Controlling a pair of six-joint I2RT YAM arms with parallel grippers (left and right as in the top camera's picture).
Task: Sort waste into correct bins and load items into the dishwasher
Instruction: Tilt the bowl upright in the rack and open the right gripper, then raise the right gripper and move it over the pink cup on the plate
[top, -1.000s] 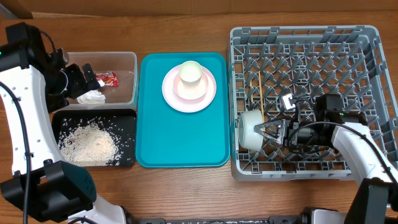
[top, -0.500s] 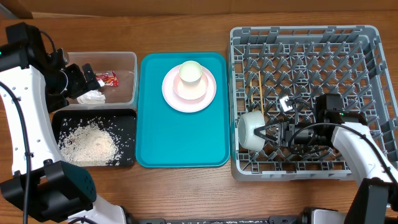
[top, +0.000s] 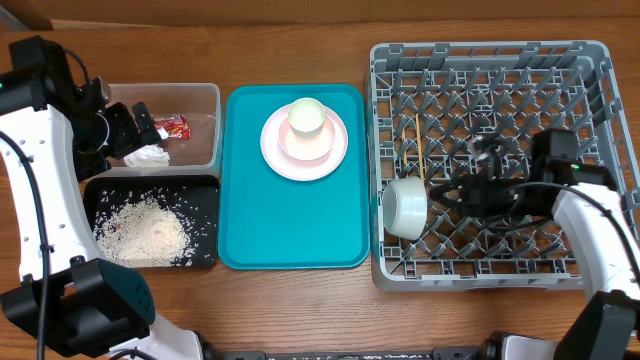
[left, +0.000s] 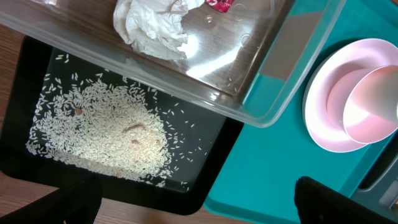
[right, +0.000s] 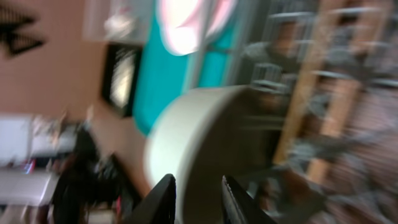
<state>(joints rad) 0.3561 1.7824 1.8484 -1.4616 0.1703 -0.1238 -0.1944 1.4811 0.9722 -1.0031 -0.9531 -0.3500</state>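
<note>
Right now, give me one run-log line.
right end effector: open, clear of white bowl | white bowl: on its side in dish rack | left end effector: open, empty

The right wrist view is smeared throughout: the white bowl (right: 199, 137) is a pale curve, the rack (right: 280, 50) a grey blur, and the tan streaks (right: 311, 112) cannot be identified. Overhead, the right gripper (top: 450, 190) is a dark smudge among pegs. In the left wrist view the top edge cuts the red wrapper (left: 219, 4), and the right edge cuts the plate (left: 323, 118) and cup (left: 376, 102). The left gripper's fingers (left: 339, 200) show only as dark tips at the bottom.
</note>
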